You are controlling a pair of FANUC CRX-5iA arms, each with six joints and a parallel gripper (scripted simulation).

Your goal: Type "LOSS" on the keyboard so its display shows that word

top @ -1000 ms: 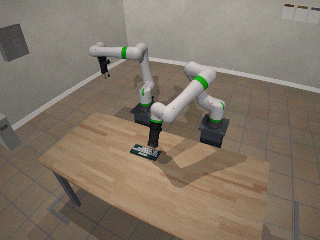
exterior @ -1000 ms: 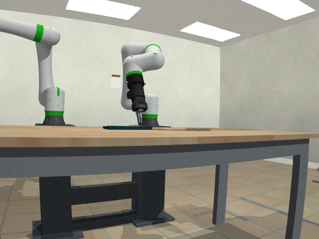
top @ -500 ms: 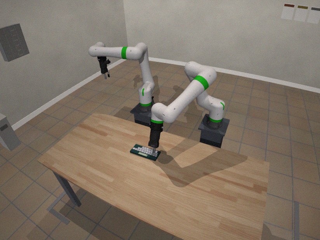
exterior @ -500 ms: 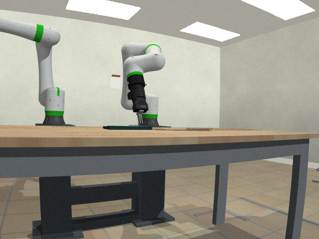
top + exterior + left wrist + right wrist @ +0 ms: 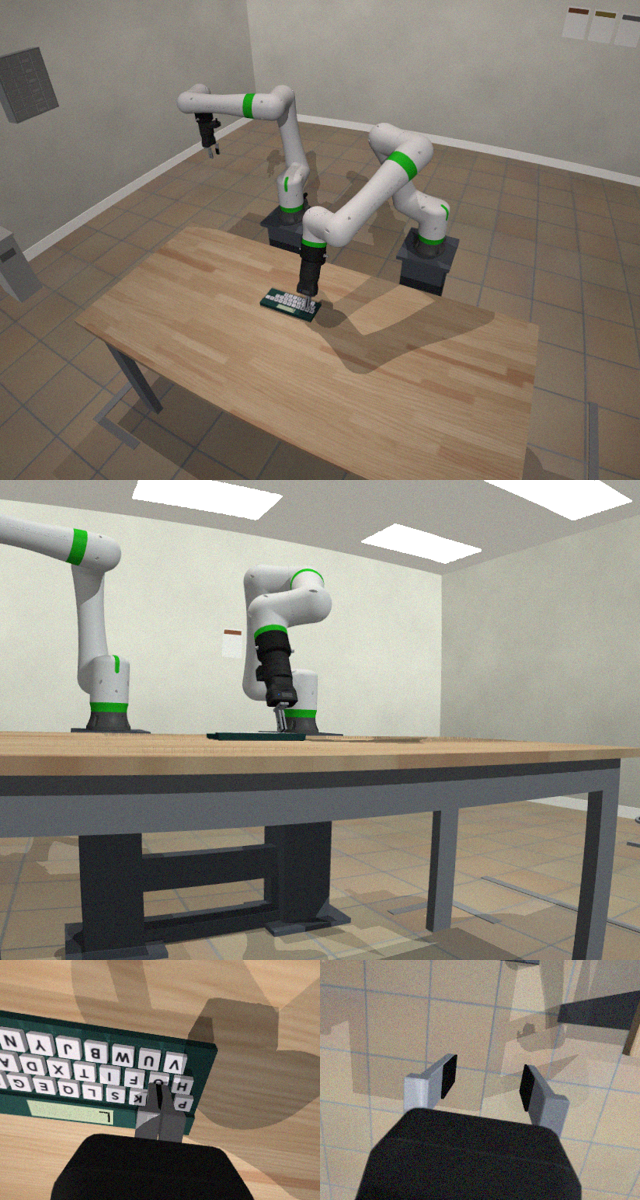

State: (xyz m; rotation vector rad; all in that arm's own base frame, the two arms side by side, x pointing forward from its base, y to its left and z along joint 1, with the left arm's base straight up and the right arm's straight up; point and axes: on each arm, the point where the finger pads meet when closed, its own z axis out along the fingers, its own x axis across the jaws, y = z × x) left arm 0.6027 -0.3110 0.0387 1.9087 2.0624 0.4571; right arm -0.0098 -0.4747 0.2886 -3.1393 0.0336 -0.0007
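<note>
Above the O key [image 5: 158, 1078], left hand [image 5: 307, 308] [image 5: 282, 730] [image 5: 158, 1085]: clenched, fingertips together with nothing between them, so that they form a narrow prod; whether they touch the key cannot be told. Directly below and around the hand, keyboard [image 5: 310, 316] [image 5: 258, 735] [image 5: 200, 1065], lying flat; H key [image 5: 182, 1084] to one side of the tips, K key [image 5: 137, 1097] to the other, with S key [image 5: 115, 1094] just beyond K. Farther along that side, display [image 5: 286, 308] [image 5: 70, 1111], reading L; O is probably the letter in hand. The casing is judged stiff and rather light, liable to slide under a sideways push, and fragile under a hard blow; the keys likely have short travel. No grasp is required: contact belongs at the centre of a cap, straight down and gently; were the body to need shifting, its long edges would serve. Outward, counter [image 5: 206, 310] [image 5: 413, 748] [image 5: 39, 991] supports the keyboard. Well apart, off the counter, right hand [image 5: 214, 154] [image 5: 488, 1082]: released, fingers wide, empty.
</note>
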